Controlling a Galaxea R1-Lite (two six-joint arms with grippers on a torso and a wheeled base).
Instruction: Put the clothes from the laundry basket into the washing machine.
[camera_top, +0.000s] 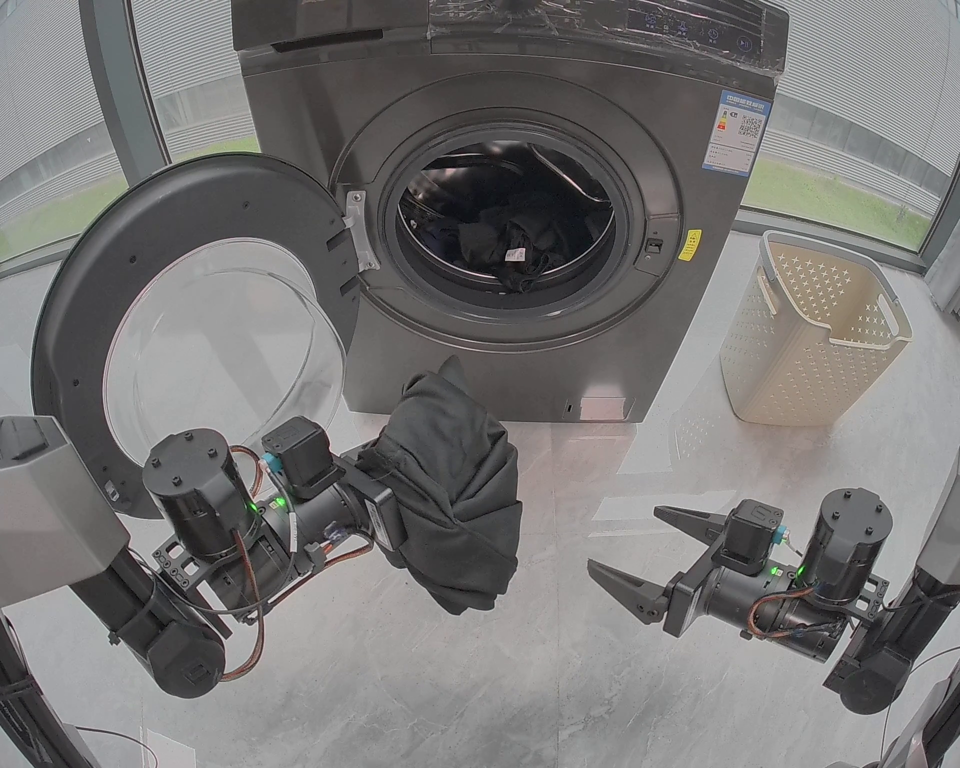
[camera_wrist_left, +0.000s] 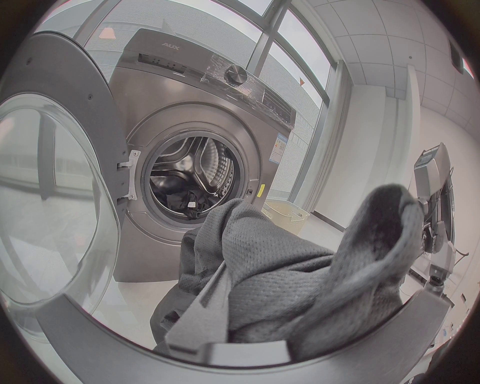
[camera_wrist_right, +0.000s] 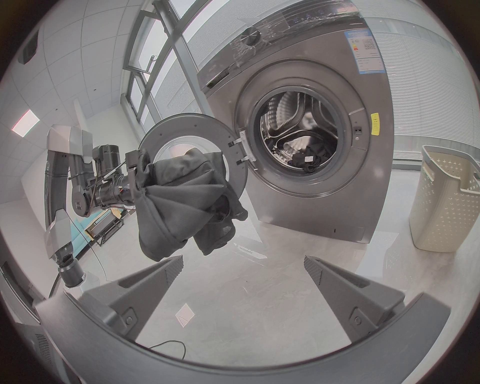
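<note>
A dark grey garment (camera_top: 455, 490) hangs off my left gripper (camera_top: 395, 500), which is shut on it in front of the washing machine (camera_top: 500, 200), below its open drum. The cloth drapes over the fingers in the left wrist view, garment (camera_wrist_left: 300, 285). Dark clothes (camera_top: 510, 240) lie inside the drum. The round door (camera_top: 190, 320) stands swung open to the left. My right gripper (camera_top: 650, 555) hovers low at the right, open, nothing between its fingers (camera_wrist_right: 150, 285). The cream laundry basket (camera_top: 815, 330) stands right of the machine; nothing shows above its rim.
Pale tiled floor (camera_top: 560, 660) spreads between the arms and the machine. Glass walls run behind the machine. The open door fills the space ahead of my left arm.
</note>
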